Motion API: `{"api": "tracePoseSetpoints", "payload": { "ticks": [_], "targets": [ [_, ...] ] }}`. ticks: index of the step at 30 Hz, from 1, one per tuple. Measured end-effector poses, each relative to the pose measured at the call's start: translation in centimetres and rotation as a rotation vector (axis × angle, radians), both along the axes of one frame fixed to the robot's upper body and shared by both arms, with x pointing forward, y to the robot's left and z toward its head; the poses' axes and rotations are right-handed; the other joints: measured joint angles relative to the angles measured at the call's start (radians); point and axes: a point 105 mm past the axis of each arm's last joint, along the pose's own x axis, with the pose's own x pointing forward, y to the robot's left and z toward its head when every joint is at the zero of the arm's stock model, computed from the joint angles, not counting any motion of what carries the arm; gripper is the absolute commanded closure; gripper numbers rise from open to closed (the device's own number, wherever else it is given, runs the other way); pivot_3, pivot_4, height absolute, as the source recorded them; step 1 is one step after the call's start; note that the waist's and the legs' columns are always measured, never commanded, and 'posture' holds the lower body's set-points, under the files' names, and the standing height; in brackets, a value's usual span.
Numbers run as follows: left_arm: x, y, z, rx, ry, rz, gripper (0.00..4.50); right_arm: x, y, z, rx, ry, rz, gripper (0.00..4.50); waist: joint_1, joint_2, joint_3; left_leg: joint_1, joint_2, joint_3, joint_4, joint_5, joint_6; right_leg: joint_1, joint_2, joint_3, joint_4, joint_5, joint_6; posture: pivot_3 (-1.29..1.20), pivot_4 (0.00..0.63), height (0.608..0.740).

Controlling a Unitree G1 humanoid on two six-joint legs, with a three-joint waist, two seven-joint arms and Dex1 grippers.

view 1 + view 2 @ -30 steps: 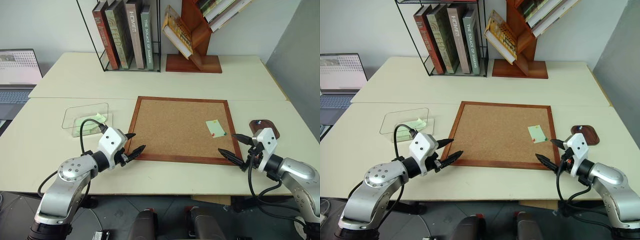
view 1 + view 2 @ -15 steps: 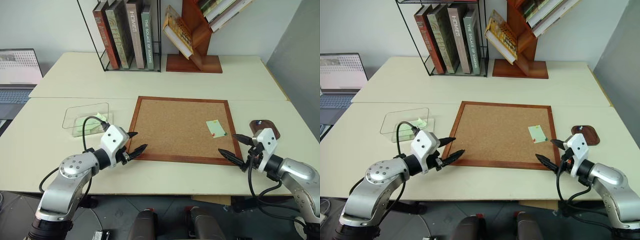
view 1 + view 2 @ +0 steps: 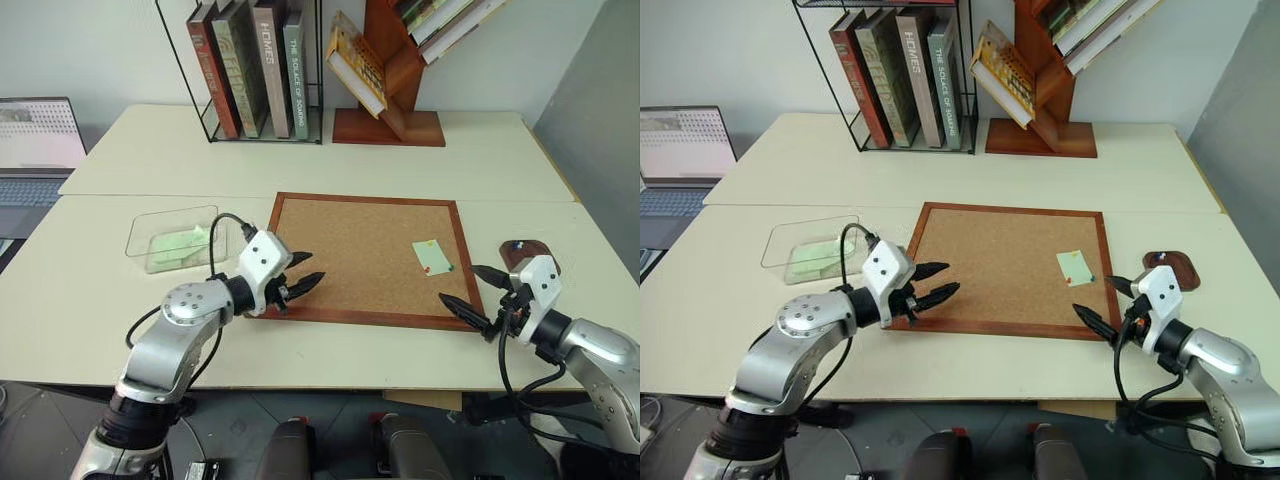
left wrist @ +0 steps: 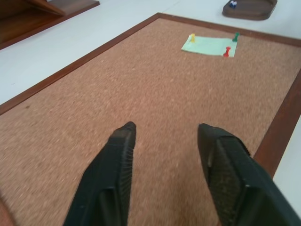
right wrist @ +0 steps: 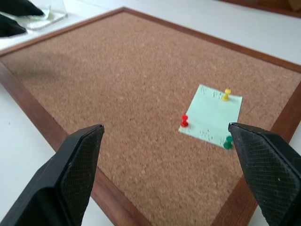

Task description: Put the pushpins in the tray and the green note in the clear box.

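Jaws open both sides; left gripper (image 3: 303, 272) narrower, shifted over corkboard (image 3: 360, 255).

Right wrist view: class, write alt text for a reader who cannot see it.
A green note lies pinned to a corkboard by a red pushpin, a green pushpin and a yellow pushpin. The right gripper frames it, fingers wide open.

The left gripper (image 3: 303, 272) is positioned over the near left corner of the corkboard (image 3: 360, 255), fingers parted with a moderate gap, pointing toward the board's right side. The right gripper (image 3: 478, 290) is positioned at the near right corner of the corkboard, fingers spread wide, empty.
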Motion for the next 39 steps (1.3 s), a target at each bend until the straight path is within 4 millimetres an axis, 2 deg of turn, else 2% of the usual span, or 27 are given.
{"api": "tracePoseSetpoints", "payload": {
  "ticks": [5, 7, 13, 20, 21, 25, 28, 32, 39],
  "targets": [
    [0.5, -1.0, 0.2, -0.015, 0.004, -0.026, 4.21, 0.3, -0.2, 0.4, -0.001, -0.016, -0.020, 0.00, 0.000, 0.000, 0.000, 0.000, 0.000, -0.001, 0.000, 0.000, 0.000, 0.000, 0.001, 0.000, 0.000, 0.000, 0.000, 0.00, 0.150, 0.740],
    [0.4, -1.5, 0.0, -0.012, 0.016, -0.046, 4.45, 0.4, -0.3, 0.6, -0.007, -0.024, -0.026, 0.00, 0.000, 0.000, 0.000, 0.000, 0.000, 0.000, 0.000, 0.000, 0.000, 0.000, 0.001, 0.001, 0.000, 0.000, 0.000, 0.00, 0.150, 0.740],
    [0.8, -3.2, -0.9, 0.000, 0.055, -0.115, 4.45, 0.9, -0.4, 0.9, -0.027, -0.043, -0.042, 0.00, 0.000, 0.000, 0.000, 0.000, 0.000, -0.001, 0.001, 0.000, 0.000, 0.000, 0.001, 0.001, 0.000, 0.000, 0.000, 0.00, 0.150, 0.740],
    [2.3, -6.4, -0.9, -0.060, 0.067, -0.185, 4.45, 2.3, 0.1, 1.2, -0.034, -0.051, -0.029, 0.00, -0.001, 0.000, 0.000, -0.001, -0.001, 0.000, 0.001, 0.000, 0.000, 0.000, 0.003, 0.001, 0.000, 0.001, 0.001, 0.00, 0.150, 0.740],
    [2.9, -7.3, -1.3, -0.073, 0.076, -0.192, 4.45, 2.8, 0.3, 1.5, -0.030, -0.056, -0.022, 0.00, -0.001, 0.000, 0.000, 0.000, -0.001, 0.000, 0.001, 0.000, 0.000, 0.001, 0.003, 0.001, 0.000, 0.001, 0.001, 0.00, 0.150, 0.740],
    [3.5, -8.5, -3.1, -0.074, 0.119, -0.201, 4.45, 4.0, 0.4, 0.9, -0.043, -0.030, -0.026, 0.00, -0.001, 0.000, 0.000, -0.001, -0.001, 0.000, 0.000, 0.000, 0.000, 0.000, 0.003, 0.001, 0.000, 0.001, 0.001, 0.00, 0.150, 0.740],
    [3.9, -8.2, -5.3, -0.028, 0.150, -0.189, 4.45, 5.6, 0.6, 0.5, -0.036, -0.005, -0.043, 0.00, -0.006, 0.000, 0.000, -0.001, 0.000, 0.001, 0.000, 0.000, 0.000, -0.001, 0.004, 0.001, 0.000, 0.001, 0.000, 0.00, 0.150, 0.740],
    [4.2, -8.5, -5.4, -0.021, 0.125, -0.198, 4.45, 7.2, 1.3, 0.6, -0.044, 0.002, -0.020, 0.00, -0.004, 0.000, 0.000, 0.000, -0.001, -0.001, 0.001, 0.000, 0.000, 0.000, 0.004, 0.001, 0.000, 0.001, 0.000, 0.00, 0.150, 0.740],
    [4.0, -8.3, -5.5, -0.003, 0.107, -0.219, 4.45, 11.0, 1.1, -1.3, -0.112, 0.064, -0.052, 0.00, -0.005, 0.000, 0.000, 0.000, -0.001, 0.000, 0.001, 0.000, 0.000, 0.000, 0.004, 0.001, 0.000, 0.002, 0.000, 0.00, 0.150, 0.740]
  ]
}}
